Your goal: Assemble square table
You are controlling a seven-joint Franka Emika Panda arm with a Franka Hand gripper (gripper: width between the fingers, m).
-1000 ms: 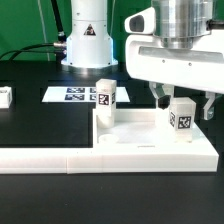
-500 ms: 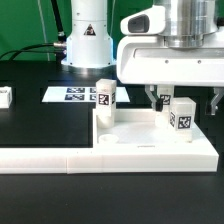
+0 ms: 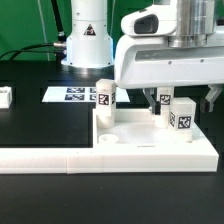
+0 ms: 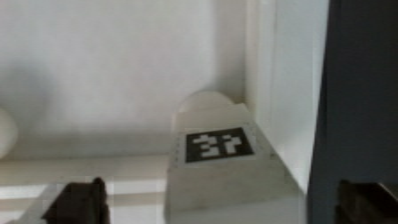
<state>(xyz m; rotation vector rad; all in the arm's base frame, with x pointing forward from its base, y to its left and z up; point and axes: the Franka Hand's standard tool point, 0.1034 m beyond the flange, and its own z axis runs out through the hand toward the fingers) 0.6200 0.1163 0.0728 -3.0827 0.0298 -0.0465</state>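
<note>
The white square tabletop (image 3: 135, 135) lies flat at the front of the exterior view, towards its right. Three white tagged legs stand upright on it: one (image 3: 105, 100) at its far corner on the exterior view's left, two (image 3: 180, 113) on the exterior view's right. My gripper (image 3: 187, 103) hangs open over the nearer right leg, a dark finger (image 3: 163, 101) on either side of its top, neither touching it. In the wrist view the same leg (image 4: 222, 145) shows its tag, standing between the spread fingertips of the gripper (image 4: 222, 205).
A long white L-shaped rail (image 3: 40, 155) runs along the tabletop's front and on to the exterior view's left. The marker board (image 3: 72, 94) lies behind on the black table. Another small white leg (image 3: 5, 97) sits at the left edge. The arm's base (image 3: 88, 40) stands at the back.
The gripper has stayed in place around the nearer right leg, its jaws still wide. The legs and tabletop have not moved.
</note>
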